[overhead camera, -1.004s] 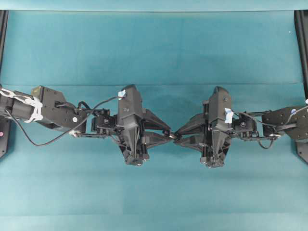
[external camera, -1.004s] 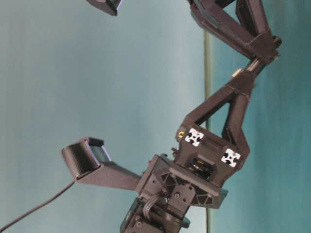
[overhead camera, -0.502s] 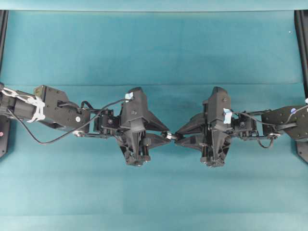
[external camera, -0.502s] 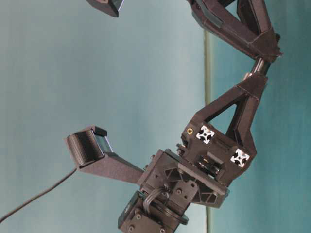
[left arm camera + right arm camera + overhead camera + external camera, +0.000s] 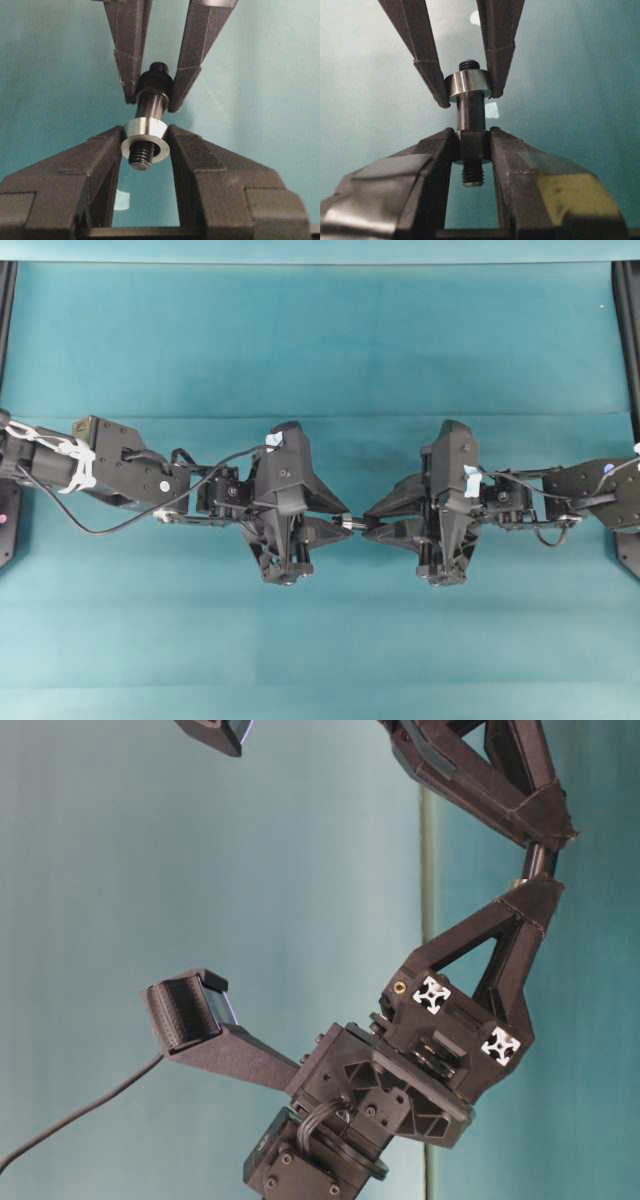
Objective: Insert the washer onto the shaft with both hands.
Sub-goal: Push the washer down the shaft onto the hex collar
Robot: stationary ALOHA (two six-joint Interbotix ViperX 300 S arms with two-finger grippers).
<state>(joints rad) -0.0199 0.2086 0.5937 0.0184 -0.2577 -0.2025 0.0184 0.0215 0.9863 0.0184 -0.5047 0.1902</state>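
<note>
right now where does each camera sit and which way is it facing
Overhead: above the table, looking down; both arms, left end effector meeting right end effector.
Table-level: low, looking side-on across the arms, appears rotated.
Left wrist: behind its fingers, facing the washer on the shaft.
Right wrist: behind its fingers, facing the opposite way.
Both wrist views share washer and shaft.

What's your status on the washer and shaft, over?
Left gripper shut on washer. Right gripper shut on shaft. Washer already over the shaft's threaded end, partway along. Nothing blocking between the fingertips.
</note>
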